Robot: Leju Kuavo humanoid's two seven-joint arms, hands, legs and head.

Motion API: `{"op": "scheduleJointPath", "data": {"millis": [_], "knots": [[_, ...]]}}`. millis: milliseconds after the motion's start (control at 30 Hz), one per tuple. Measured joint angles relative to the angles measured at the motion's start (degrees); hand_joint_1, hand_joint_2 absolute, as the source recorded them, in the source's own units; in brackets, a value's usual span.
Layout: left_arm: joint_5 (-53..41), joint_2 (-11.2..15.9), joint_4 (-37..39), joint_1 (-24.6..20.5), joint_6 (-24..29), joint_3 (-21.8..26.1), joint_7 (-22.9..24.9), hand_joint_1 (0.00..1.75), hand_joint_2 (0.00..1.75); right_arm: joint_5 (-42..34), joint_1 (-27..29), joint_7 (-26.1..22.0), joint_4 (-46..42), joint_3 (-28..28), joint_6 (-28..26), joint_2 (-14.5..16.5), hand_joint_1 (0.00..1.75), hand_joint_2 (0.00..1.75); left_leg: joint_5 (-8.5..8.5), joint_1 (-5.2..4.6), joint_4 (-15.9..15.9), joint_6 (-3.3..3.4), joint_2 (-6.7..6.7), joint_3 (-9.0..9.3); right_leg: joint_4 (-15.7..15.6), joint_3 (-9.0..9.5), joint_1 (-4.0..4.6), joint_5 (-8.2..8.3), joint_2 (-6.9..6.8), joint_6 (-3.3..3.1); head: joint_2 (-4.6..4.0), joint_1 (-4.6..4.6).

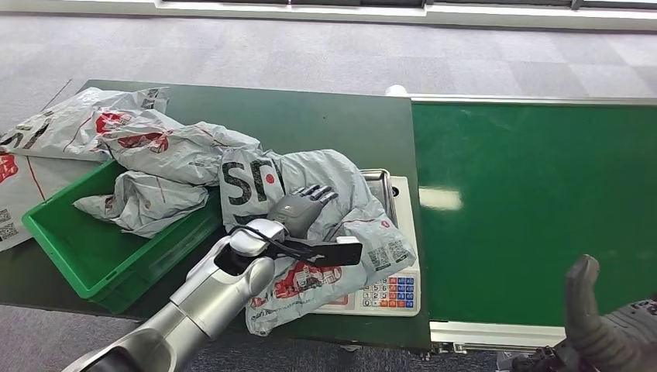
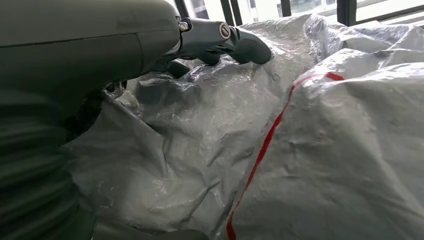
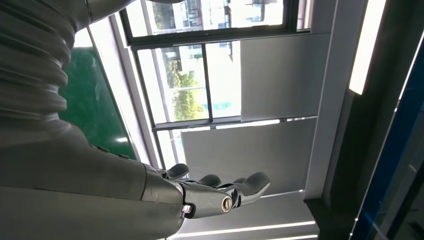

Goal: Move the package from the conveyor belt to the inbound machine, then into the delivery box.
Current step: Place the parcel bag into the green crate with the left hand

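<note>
The package (image 1: 325,225), a grey poly mailer, lies across the inbound machine (image 1: 395,291) beside the conveyor belt (image 1: 534,209). The left robot hand (image 1: 304,205) rests on the package, fingers spread; grasp cannot be confirmed. The right robot hand (image 3: 220,192) is empty, fingers extended. The green delivery box (image 1: 85,248) contains another mailer (image 1: 143,203).

The package (image 1: 325,194) is grey with big black letters, red marks and a thin red line. The box (image 1: 93,248) is bright green. The belt (image 1: 534,209) is green too, and the surface (image 1: 310,124) is dark green. The machine (image 1: 391,291) is white with red, blue and orange buttons. The left hand (image 1: 302,205) is grey.
</note>
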Motion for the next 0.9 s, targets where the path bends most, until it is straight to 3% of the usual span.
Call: {"op": "scheduleJointPath", "data": {"millis": [100, 233, 400, 533, 733, 900], "knots": [[-0.82, -1.91, 5.25, -2.05, 0.22, -1.36, 0.38, 0.02, 1.75, 0.12, -0.4, 0.0, 0.25, 0.0, 0.01, 0.0, 0.0, 1.75, -0.61, -0.04, -0.02, 0.09, -0.29, 0.59, -0.06, 1.04, -0.05, -0.72, -0.34, 0.01, 0.0, 0.0], [-0.92, -3.4, 9.21, -3.53, 0.22, -2.14, 0.39, 1.72, 1.75, 0.15, -0.52, 0.0, 0.37, 0.0, 0.01, 0.0, 0.0, 1.75, -1.46, -0.09, -0.04, 0.14, -0.34, 1.75, -0.13, 2.4, -0.11, -1.52, -0.38, 0.03, 0.0, 0.0], [0.04, -4.75, 11.3, -5.11, 0.51, -2.65, -0.66, 1.75, 1.75, -0.11, -0.59, 0.0, 0.37, 0.04, 0.02, 0.0, 0.0, 1.75, -1.09, -0.12, -0.02, 0.13, -0.46, 1.72, -0.09, 2.4, -0.14, -1.2, -0.47, 0.08, 0.0, 0.01], [2.2, -4.53, 11.83, -4.97, 3.73, -1.96, -1.9, 1.75, 1.75, -0.91, -0.62, 0.0, 0.42, 0.07, 0.02, -0.09, 0.0, 1.75, -0.73, -0.12, 0.0, 0.1, -0.43, 1.6, -0.05, 1.9, -0.14, -0.77, -0.41, 0.09, 0.0, 0.01], [6.05, -2.18, 8.08, -2.4, 7.97, 2.82, -3.67, 1.75, 1.75, -1.39, -0.41, 0.0, 0.54, 0.07, 0.0, -0.55, 0.0, 1.75, -0.74, -0.11, 0.0, 0.06, -0.31, 1.5, -0.03, 1.59, -0.12, -0.78, -0.24, 0.04, 0.0, 0.01], [9.26, 0.86, -2.71, 1.62, 12.53, 8.35, -5.12, 1.75, 1.75, -0.99, 0.62, -0.01, 0.52, 0.07, 0.01, -0.75, 0.0, 1.75, -0.67, -0.09, -0.01, -0.03, -0.09, 1.1, 0.02, 1.07, -0.09, -0.68, -0.06, -0.07, 0.0, 0.01]]}}
